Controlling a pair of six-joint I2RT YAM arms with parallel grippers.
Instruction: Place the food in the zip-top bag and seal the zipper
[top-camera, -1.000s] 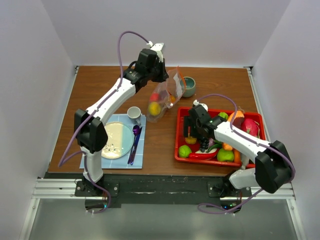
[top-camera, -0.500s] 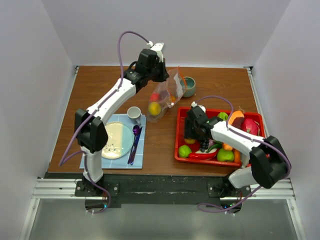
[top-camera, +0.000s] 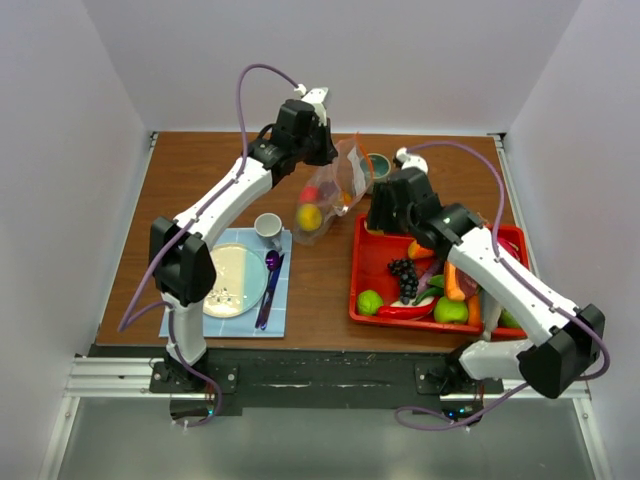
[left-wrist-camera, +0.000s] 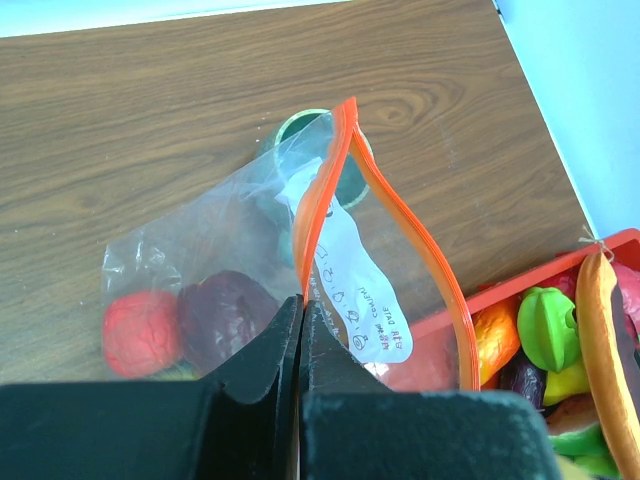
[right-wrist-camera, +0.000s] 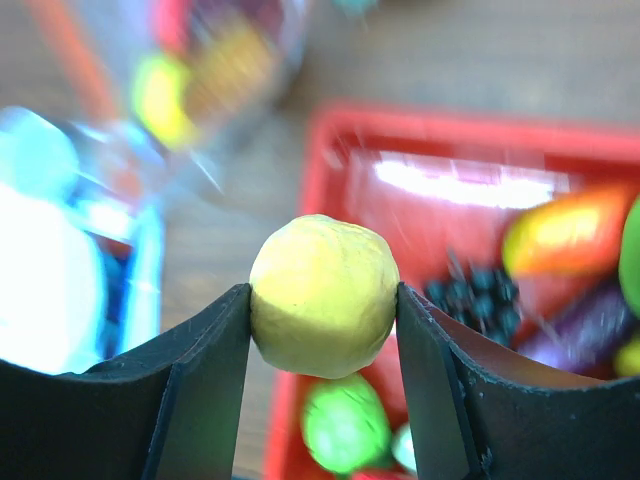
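Note:
My left gripper (left-wrist-camera: 301, 300) is shut on the edge of the clear zip-top bag (top-camera: 330, 195) and holds it up at the back (top-camera: 324, 152). The orange-red zipper (left-wrist-camera: 400, 210) gapes open. A red fruit (left-wrist-camera: 140, 332), a dark purple piece (left-wrist-camera: 225, 318) and a yellow fruit (top-camera: 310, 217) lie in the bag. My right gripper (right-wrist-camera: 322, 292) is shut on a yellow round fruit (right-wrist-camera: 320, 270), held above the tray's back left corner (top-camera: 380, 215), beside the bag. Dark grapes (top-camera: 403, 278), a green fruit (top-camera: 370, 301), a red chili (top-camera: 405, 311) and a carrot (top-camera: 455, 285) lie in the red tray (top-camera: 358, 275).
A green cup (top-camera: 379, 172) stands just behind the bag. A small white cup (top-camera: 267, 227), a pale plate (top-camera: 232, 280) and a purple spoon (top-camera: 270, 275) sit on a blue mat at the front left.
My right gripper has risen out of the tray with the yellow fruit and moved back toward the bag. The left arm and the bag have not moved.

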